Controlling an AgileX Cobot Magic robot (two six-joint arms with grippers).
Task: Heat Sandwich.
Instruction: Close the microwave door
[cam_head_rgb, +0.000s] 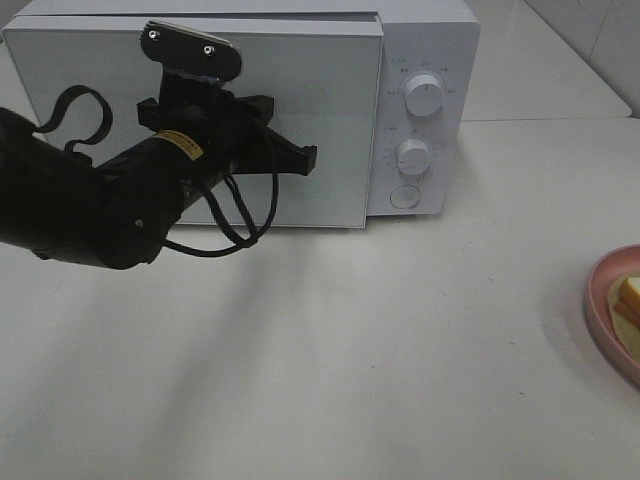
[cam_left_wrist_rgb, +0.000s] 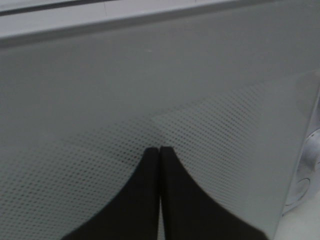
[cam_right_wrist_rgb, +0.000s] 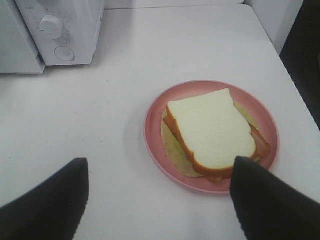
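The sandwich (cam_right_wrist_rgb: 210, 132), white bread with an orange-brown crust, lies on a round pink plate (cam_right_wrist_rgb: 152, 125); both peek in at the right edge of the high view, sandwich (cam_head_rgb: 628, 300) on plate (cam_head_rgb: 600, 300). My right gripper (cam_right_wrist_rgb: 160, 162) hovers just short of the plate, open, with one dark finger (cam_right_wrist_rgb: 50, 200) on each side and nothing between them. It is out of the high view. My left gripper (cam_head_rgb: 305, 160) is shut and empty, its fingertips (cam_left_wrist_rgb: 150, 155) close to the slightly open door of the white microwave (cam_head_rgb: 330, 190).
The microwave's two knobs (cam_head_rgb: 424, 93) and round button (cam_head_rgb: 404, 196) are on its right panel, which the right wrist view also catches (cam_right_wrist_rgb: 55, 25). The pale table (cam_head_rgb: 400, 350) ends near the plate (cam_right_wrist_rgb: 295, 100).
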